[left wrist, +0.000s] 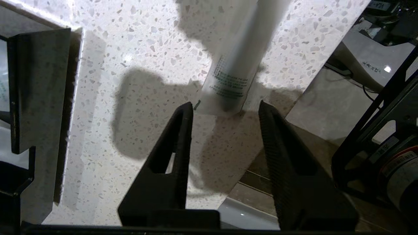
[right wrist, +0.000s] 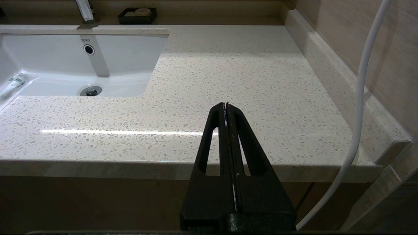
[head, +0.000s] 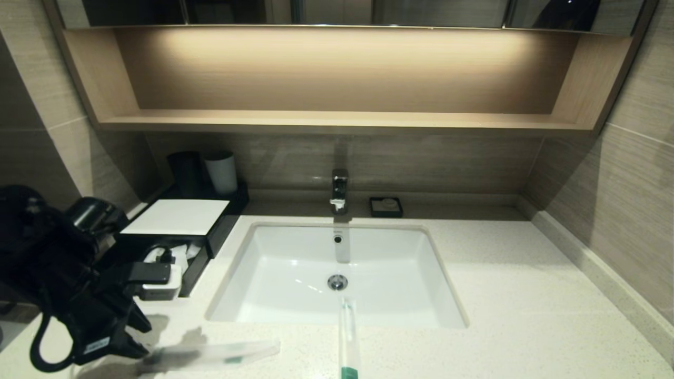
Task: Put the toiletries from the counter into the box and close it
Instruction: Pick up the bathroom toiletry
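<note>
A clear-wrapped toothbrush packet (head: 210,355) lies on the speckled counter at the front left. My left gripper (head: 141,337) is open and empty, low over the counter at the packet's left end. In the left wrist view the packet's end (left wrist: 228,81) lies just ahead of the gap between the open fingertips of the left gripper (left wrist: 225,107), not touching them. A second wrapped toothbrush (head: 347,342) lies over the sink's front rim; it also shows in the right wrist view (right wrist: 13,83). The black box (head: 195,263) stands at the left with white items inside. My right gripper (right wrist: 226,106) is shut and empty, parked off the counter's front right.
A white sink (head: 421,273) with a faucet (head: 339,189) takes up the middle. A black and a white cup (head: 221,172) stand behind the box on a black tray. A soap dish (head: 386,206) sits at the back. The black box edge (left wrist: 39,88) is close beside the left gripper.
</note>
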### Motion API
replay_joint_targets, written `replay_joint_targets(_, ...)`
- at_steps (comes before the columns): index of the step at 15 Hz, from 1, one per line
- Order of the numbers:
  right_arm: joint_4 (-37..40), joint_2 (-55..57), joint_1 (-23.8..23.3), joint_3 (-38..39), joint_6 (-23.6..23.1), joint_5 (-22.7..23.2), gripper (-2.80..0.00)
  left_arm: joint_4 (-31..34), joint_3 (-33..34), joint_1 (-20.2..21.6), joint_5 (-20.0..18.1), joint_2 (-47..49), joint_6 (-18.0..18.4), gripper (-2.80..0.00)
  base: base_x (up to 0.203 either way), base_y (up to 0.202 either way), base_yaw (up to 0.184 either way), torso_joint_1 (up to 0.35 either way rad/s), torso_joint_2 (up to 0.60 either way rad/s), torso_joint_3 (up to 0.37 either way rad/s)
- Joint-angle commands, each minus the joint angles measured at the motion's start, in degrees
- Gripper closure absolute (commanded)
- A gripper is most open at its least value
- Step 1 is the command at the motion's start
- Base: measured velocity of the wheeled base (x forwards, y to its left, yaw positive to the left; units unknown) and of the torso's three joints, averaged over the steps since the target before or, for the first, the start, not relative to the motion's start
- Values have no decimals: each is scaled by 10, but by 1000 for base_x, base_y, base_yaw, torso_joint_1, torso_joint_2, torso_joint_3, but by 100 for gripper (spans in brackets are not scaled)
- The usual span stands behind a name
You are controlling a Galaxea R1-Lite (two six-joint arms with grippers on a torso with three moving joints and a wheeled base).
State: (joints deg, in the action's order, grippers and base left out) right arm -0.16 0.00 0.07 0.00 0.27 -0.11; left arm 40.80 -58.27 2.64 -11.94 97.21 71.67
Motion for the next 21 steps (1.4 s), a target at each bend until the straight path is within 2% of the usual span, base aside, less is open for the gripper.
replay_joint_targets(1, 0, 0, 0, 1, 0, 0, 0, 3, 3, -5, -5, 4, 5, -280, 0, 0, 0, 0, 0, 0)
replay_joint_targets(21, 0, 0, 0, 1, 0, 0, 0, 1, 2, -18, -2, 58, 9, -280, 0, 0, 0, 0, 0, 0)
